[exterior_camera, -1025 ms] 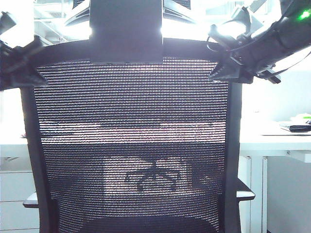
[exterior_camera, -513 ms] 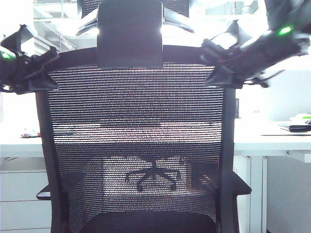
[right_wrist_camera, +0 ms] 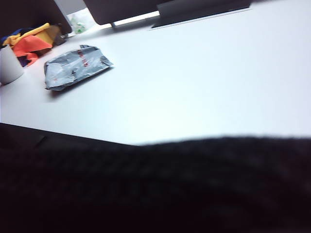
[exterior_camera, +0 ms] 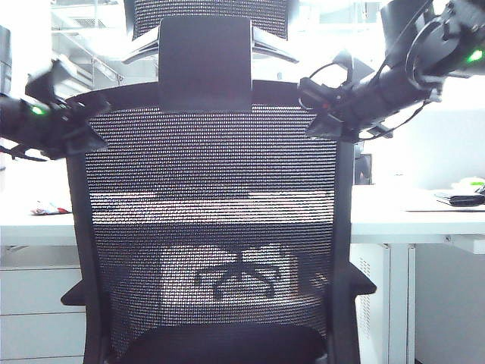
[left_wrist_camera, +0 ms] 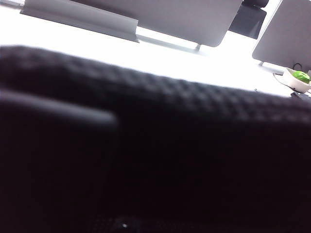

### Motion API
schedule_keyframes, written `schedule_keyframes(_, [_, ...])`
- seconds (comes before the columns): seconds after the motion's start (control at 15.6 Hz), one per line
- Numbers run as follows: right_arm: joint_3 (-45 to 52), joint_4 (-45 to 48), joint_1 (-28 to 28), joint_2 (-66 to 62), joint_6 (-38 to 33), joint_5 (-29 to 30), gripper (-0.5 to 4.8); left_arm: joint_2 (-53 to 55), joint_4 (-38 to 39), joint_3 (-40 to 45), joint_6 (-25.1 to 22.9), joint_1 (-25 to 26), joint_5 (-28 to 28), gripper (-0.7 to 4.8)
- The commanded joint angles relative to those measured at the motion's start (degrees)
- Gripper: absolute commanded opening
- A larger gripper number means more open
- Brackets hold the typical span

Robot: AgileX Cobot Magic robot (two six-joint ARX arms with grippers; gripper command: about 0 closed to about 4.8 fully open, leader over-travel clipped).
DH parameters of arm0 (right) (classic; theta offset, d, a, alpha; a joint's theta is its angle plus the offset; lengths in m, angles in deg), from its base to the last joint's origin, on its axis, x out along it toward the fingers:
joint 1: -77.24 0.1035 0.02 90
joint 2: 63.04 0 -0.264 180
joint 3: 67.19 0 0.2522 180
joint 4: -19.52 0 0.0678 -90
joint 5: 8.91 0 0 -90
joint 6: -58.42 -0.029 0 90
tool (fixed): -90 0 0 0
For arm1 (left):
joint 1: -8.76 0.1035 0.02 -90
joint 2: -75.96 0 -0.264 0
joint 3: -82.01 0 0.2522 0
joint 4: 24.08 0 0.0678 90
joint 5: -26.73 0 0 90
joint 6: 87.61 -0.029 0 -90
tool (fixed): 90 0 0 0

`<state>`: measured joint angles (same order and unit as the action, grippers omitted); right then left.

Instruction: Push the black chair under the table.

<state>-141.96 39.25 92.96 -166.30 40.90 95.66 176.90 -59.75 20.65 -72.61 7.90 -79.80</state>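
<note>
Here, the black chair [exterior_camera: 211,220] fills the middle of the exterior view, its mesh back turned to the camera and its headrest bracket [exterior_camera: 204,64] rising above. The left gripper [exterior_camera: 76,130] is set against the upper left corner of the backrest frame, and the right gripper [exterior_camera: 322,114] against the upper right corner. Whether either claw is spread or closed cannot be told: both are dark and partly blurred against bright backlight, and neither wrist view shows any fingers.

Beyond the chair lies the table [exterior_camera: 409,216], its white top running left to right behind the mesh, with a drawer cabinet [exterior_camera: 34,311] below on the left. The seat does not yet appear to sit beneath the top; the push looks to be under way rather than finished.

The left wrist view is mostly dark chair mesh [left_wrist_camera: 160,160] held close to the lens, with the bright table surface [left_wrist_camera: 160,63] past it and a small green object in a white dish [left_wrist_camera: 299,78] at the far right. The right wrist view likewise shows mesh in the foreground, then the white table top [right_wrist_camera: 204,73] carrying a grey foil packet [right_wrist_camera: 75,65] and a white cup [right_wrist_camera: 9,63].

To do this step well, both arms should probably press evenly, so the chair rolls straight rather than swivelling. The armrests [exterior_camera: 356,287] may meet the table edge, so a slow advance seems wise.
</note>
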Motion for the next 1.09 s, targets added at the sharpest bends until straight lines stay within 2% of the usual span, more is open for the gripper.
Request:
schedule_keyframes(0.06, [-3.48, 2.73, -2.67, -2.32, 1.03, -4.31, -0.09, 4.85, -1.44, -6.38, -0.02, 1.07, 5.42, -0.06])
schedule_keyframes(0.64, [-14.32, 0.15, -3.13, -9.62, 1.22, -2.14, -0.09, 10.54, 0.02, -18.10, -0.07, 1.07, 6.40, -0.06])
schedule_keyframes(1.09, [-18.56, -0.20, -3.10, -13.16, 1.22, -1.97, -0.09, 15.06, 5.79, -26.86, -1.70, 1.09, 6.21, -0.06])
